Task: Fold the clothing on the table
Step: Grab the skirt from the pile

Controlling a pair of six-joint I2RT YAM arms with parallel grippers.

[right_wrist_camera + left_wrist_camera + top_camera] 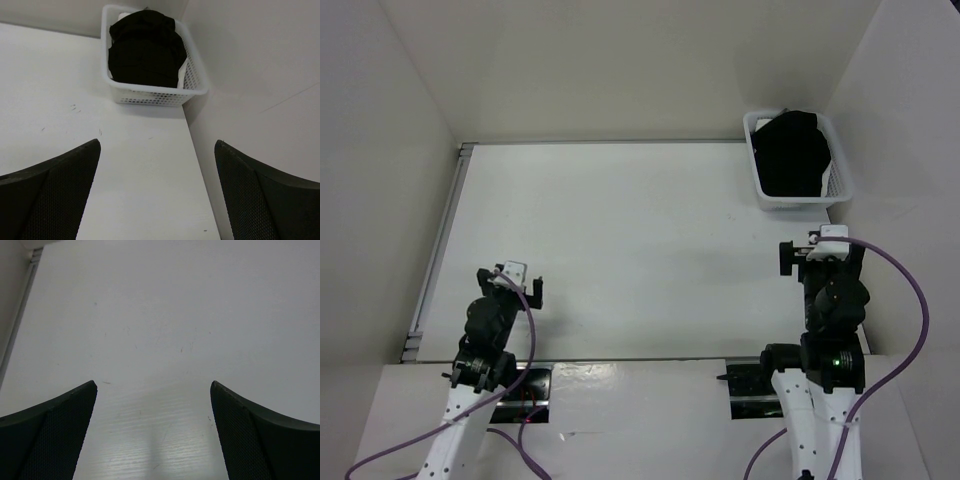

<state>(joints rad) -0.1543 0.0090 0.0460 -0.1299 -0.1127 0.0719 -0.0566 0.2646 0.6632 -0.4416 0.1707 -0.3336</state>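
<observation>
The clothing (pixel 792 155), a bunched plain black garment, lies inside a white mesh basket (pixel 798 203) at the back right corner of the table (pixel 620 230). In the right wrist view the clothing (pixel 145 55) fills the basket (pixel 155 95) straight ahead. My right gripper (pixel 818 252) hovers near the table's right front, well short of the basket, its jaws open (pixel 157 142) over bare tabletop. My left gripper (pixel 508 280) is at the left front, also open (pixel 152 385), with only white table (pixel 150 315) between its fingers.
White walls close in the table at the back and on both sides; the right wall (pixel 250 75) runs close beside my right gripper. A metal edge strip (pixel 440 240) lines the table's left side. Both arm bases sit at the near edge.
</observation>
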